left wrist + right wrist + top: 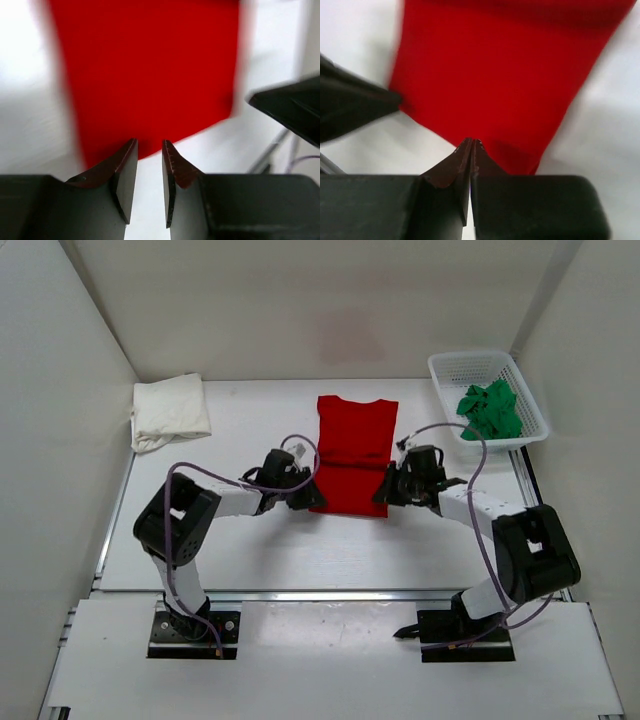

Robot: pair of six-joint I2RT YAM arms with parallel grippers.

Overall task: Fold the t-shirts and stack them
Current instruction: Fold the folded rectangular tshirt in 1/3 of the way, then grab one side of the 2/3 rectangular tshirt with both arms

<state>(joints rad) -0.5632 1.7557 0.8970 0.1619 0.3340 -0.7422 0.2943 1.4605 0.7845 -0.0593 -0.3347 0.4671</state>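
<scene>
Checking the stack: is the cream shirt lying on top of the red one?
No, the cream shirt lies apart at far left, the red shirt mid-table.

- A white plastic mesh basket stands at the far right corner of the desk.
- The desk is white and flat, with a metal rail along its left edge.
- Plain white walls close in the left, far and right sides.
- A paler white board runs along the near edge.
</scene>
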